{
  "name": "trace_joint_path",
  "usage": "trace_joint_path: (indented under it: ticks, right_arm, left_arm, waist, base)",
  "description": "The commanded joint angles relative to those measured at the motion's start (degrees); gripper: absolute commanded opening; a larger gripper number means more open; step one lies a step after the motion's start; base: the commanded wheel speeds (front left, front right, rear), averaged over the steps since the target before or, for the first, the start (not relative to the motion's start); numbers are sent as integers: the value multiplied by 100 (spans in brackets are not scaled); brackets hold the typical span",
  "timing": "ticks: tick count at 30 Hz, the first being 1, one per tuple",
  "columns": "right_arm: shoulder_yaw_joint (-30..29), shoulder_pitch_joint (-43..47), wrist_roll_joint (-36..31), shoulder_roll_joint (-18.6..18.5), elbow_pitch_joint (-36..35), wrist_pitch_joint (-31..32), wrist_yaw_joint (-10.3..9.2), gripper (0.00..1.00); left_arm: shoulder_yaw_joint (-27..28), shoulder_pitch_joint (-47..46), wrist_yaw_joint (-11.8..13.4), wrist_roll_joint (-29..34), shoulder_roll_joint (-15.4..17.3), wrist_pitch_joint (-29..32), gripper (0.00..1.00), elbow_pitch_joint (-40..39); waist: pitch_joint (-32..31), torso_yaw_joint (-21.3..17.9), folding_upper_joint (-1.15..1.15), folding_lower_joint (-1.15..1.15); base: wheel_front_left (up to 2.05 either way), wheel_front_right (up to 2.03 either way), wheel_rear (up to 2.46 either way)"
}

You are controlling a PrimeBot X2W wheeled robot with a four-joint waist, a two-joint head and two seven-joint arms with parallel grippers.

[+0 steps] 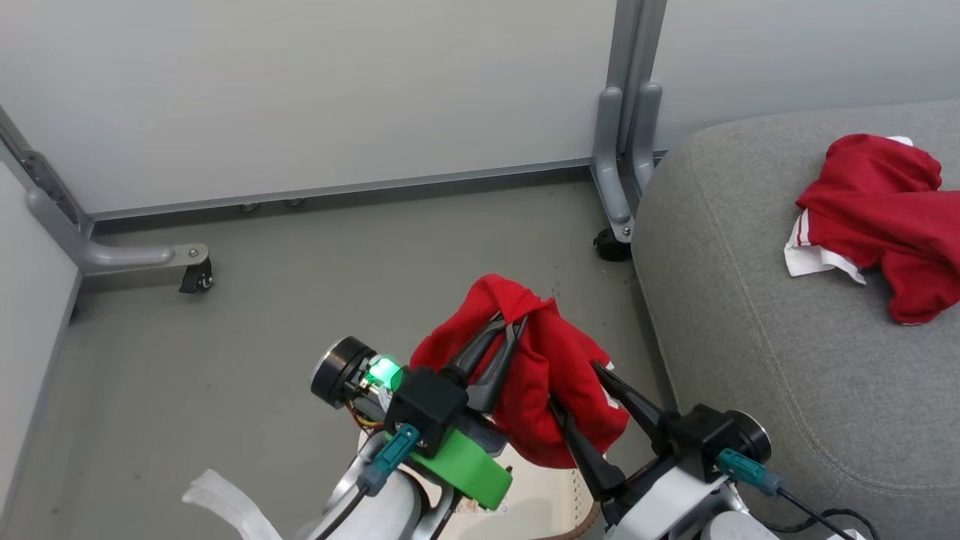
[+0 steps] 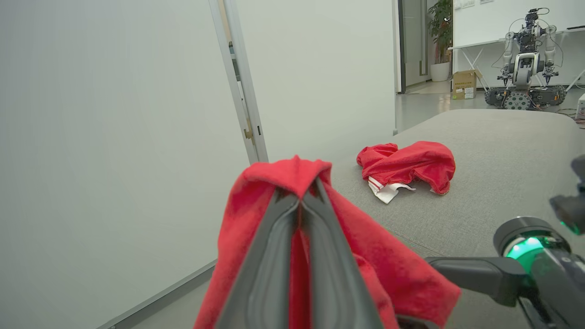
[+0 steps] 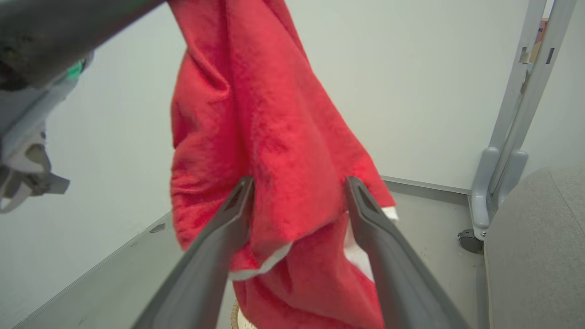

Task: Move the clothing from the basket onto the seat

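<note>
My left gripper (image 1: 510, 324) is shut on a red garment (image 1: 540, 375), which hangs from its tips over the basket (image 1: 559, 499) at the bottom edge. In the left wrist view the shut fingers (image 2: 274, 256) rise through that garment (image 2: 393, 278). My right gripper (image 1: 574, 382) is open, one finger on each side of the hanging cloth; in its wrist view the garment (image 3: 274, 137) drapes between the spread fingers (image 3: 228, 224) of the gripper (image 3: 299, 183). A second red garment (image 1: 877, 217) with white trim lies crumpled on the grey seat (image 1: 750, 315) at the right; the left wrist view shows this garment (image 2: 411, 164) too.
Grey partition walls stand behind, with a caster foot (image 1: 619, 225) by the seat's corner and another foot (image 1: 150, 259) at the left. Bare grey floor (image 1: 337, 255) lies between. Another robot (image 2: 525, 59) stands far off beyond the seat (image 2: 502, 151).
</note>
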Motion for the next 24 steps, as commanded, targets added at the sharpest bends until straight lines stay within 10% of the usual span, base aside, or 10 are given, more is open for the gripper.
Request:
trace_joint_path:
  ticks: [1,3,5,21,24]
  right_arm:
    - [10,-4,6,-25,42,-16,-6,100]
    - [72,37,25,-38,86,-16,-6,97]
    - [171,39,68,-64,72,-16,-6,0]
    - [285,-6,225,-134,-49,-16,-6,0]
    - [231,-5,247,-110,-69,-16,-6,0]
  left_arm:
    - [-24,-97,-23,18,3,25,0,-82]
    - [-55,-106,-26,10,-5,71,0,-170]
    - [-72,-120,-31,8,12,97,0,-230]
    - [-47,-79,114,-66,154,269,0,-181]
    - [-72,-42,67,-141,151,362,26,-143]
  waist:
    - [16,40,0,1]
    - [26,64,0,1]
    - [40,77,0,1]
    - [140,33,0,1]
    - [147,19,0,1]
  base:
    - [0,0,0]
    - [0,0,0]
    - [0,0,0]
    - [0,0,0]
    - [0,0,0]
